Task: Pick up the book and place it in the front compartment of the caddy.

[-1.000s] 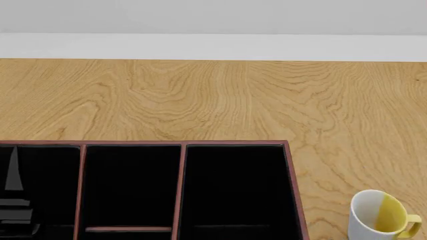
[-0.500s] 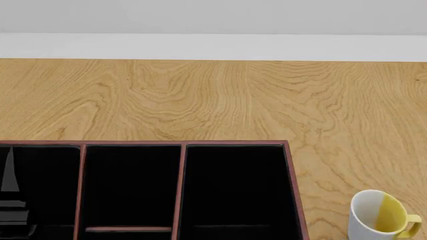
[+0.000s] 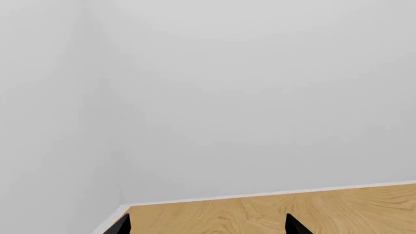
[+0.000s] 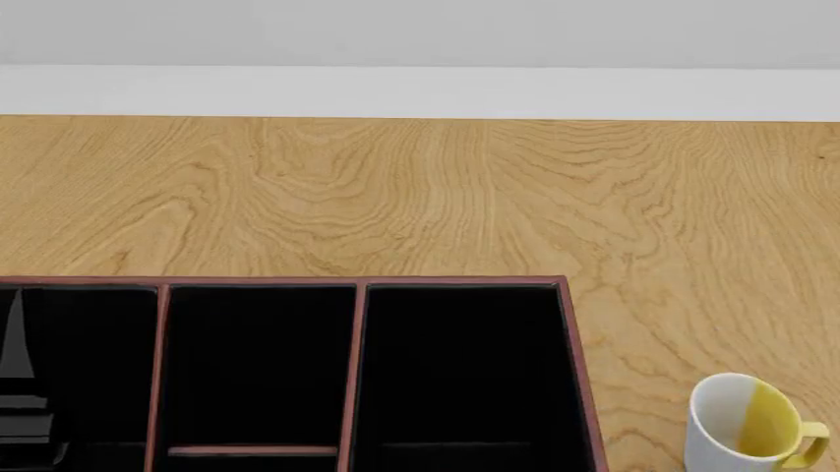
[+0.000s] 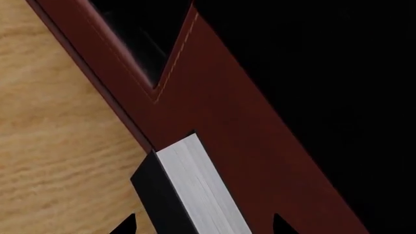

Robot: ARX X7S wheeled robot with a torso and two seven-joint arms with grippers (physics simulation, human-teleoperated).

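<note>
In the right wrist view the book (image 5: pixel 188 190), with a black cover and a grey-white page edge, lies along the caddy's reddish-brown outer wall (image 5: pixel 221 112), its end at the rim. My right gripper (image 5: pixel 201 225) is open and straddles the book, with gaps between both fingertips and it. In the head view the caddy (image 4: pixel 357 374) fills the lower left. Its narrow middle well (image 4: pixel 256 364) is empty, with a short cross divider (image 4: pixel 250 450) near the frame's bottom. The book and the right gripper are out of the head view. My left gripper (image 3: pixel 206 225) is open and empty, facing the wall.
A white-and-yellow mug (image 4: pixel 749 423) stands on the wooden table (image 4: pixel 420 197) to the right of the caddy. A grey-black shape (image 4: pixel 20 383), perhaps part of my left arm, shows over the caddy's left well. A white wall runs behind the table.
In the head view the grey-black shape over the left well has drifted slightly left. The caddy and the mug have not moved.
</note>
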